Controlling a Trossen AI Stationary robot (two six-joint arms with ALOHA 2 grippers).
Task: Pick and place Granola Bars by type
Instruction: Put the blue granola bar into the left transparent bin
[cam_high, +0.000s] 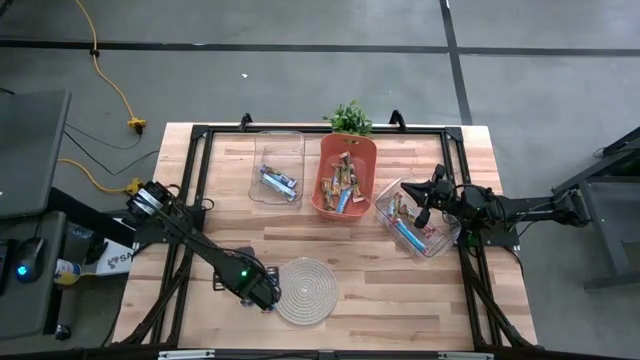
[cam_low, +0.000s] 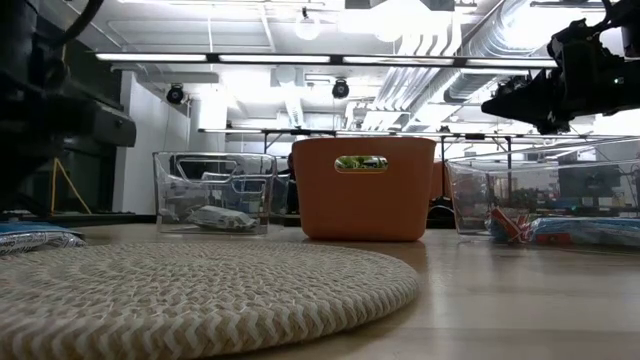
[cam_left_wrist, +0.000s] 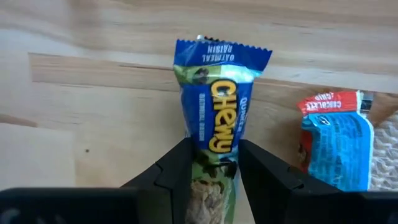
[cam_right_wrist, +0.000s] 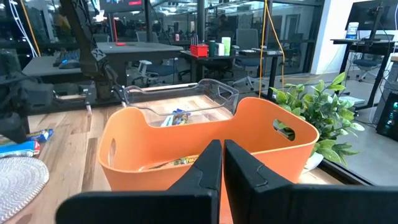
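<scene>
- A robotics lab or open office floor is showing here: exposed pipes and ducts (cam_low: 520, 50) are running under strip lights.
- Desks (cam_right_wrist: 134, 50), office chairs and monitors are standing behind glass partitions.
- A yellow cable (cam_high: 110, 85) is trailing over grey concrete floor (cam_high: 300, 80) beside the black-framed wooden table (cam_high: 400, 290).
</scene>
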